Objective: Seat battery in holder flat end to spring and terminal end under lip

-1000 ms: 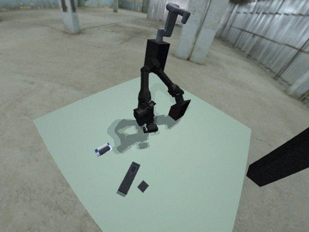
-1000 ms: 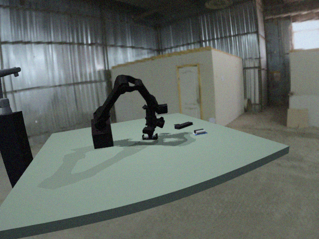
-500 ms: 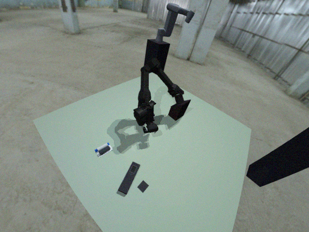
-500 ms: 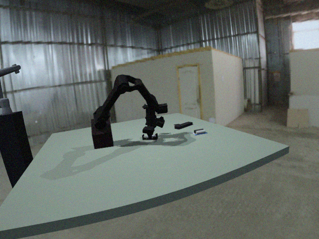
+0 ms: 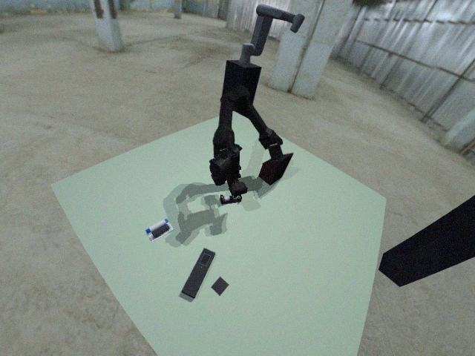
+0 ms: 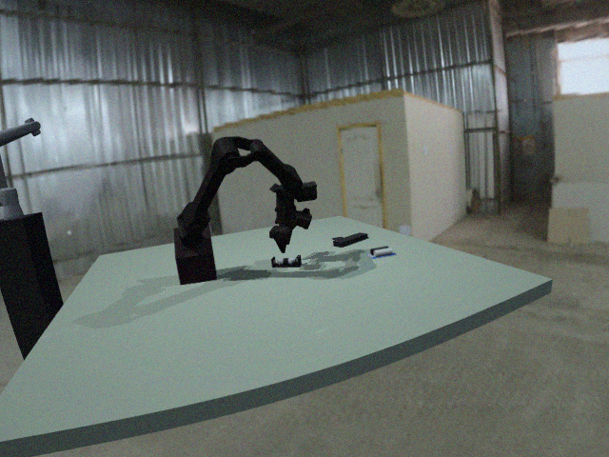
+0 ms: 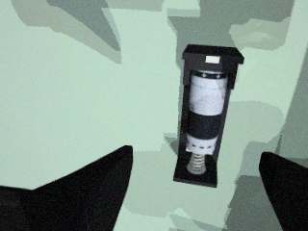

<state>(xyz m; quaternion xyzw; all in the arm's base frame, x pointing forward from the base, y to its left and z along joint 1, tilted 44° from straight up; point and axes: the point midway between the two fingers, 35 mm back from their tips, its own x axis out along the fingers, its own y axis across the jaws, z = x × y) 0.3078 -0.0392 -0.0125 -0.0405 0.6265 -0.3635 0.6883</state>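
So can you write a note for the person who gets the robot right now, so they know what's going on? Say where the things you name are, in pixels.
Gripper (image 5: 238,192) (image 6: 283,251) (image 7: 196,157): open, above the holder, nothing between its fingers.

Holder (image 5: 230,202) (image 6: 285,266) (image 7: 194,181): on the table (image 5: 306,245) (image 6: 236,334) (image 7: 58,111), battery (image 5: 228,199) (image 6: 280,261) (image 7: 206,101) inside.

Done: the battery lies along the holder, one end at the spring (image 7: 196,165), the other up at the lip (image 7: 213,64). It's let go.

Left: seemingly nothing but staying clear. The wrist view can't fully settle how flat it sits, so look, but don't push.
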